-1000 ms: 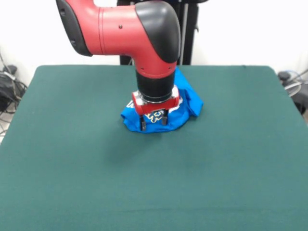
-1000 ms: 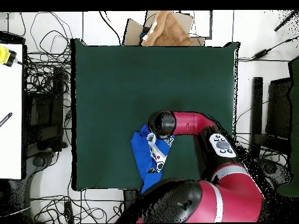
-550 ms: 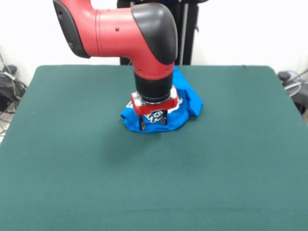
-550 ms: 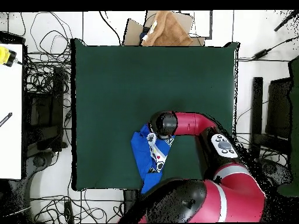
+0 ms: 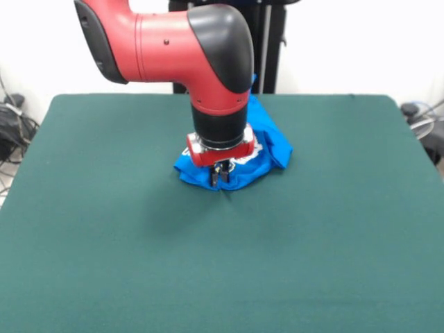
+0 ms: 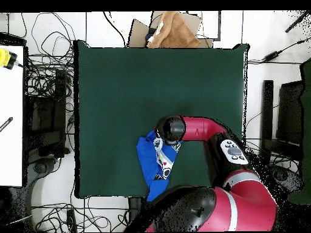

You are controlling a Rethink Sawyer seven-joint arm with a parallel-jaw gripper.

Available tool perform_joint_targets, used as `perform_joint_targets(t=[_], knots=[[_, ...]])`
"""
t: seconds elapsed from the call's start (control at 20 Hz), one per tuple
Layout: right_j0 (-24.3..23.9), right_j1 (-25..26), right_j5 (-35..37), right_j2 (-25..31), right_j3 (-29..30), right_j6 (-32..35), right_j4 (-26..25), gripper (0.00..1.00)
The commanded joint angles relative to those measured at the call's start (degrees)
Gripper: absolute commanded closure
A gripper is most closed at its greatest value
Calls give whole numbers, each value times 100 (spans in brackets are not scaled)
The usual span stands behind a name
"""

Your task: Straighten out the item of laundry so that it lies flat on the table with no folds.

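Bare table [image 5: 222, 263] in front. Gripper [image 5: 219, 177] pinches near edge of crumpled shirt [image 5: 267, 149], fingers pressed together on cloth. Shirt sits bunched mid-table toward far side, under the arm [image 5: 173, 48].

1. The red and black arm's wrist [image 5: 220, 104] covers the middle of the crumpled bright blue cloth T-shirt [image 5: 267, 146] in the front view; its print shows only as white scraps
2. In the overhead view the gripper [image 6: 163, 144] sits under the arm's black wrist cap [image 6: 170, 128], barely visible
3. The arm's upper links run off the front view's top edge
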Motion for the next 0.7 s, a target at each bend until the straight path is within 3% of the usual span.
perform_joint_targets(t=[0.05,0.7], knots=[[124,567,-155,58,129,283,-286,100],[390,412,-498,-155,203,624,-401,100]])
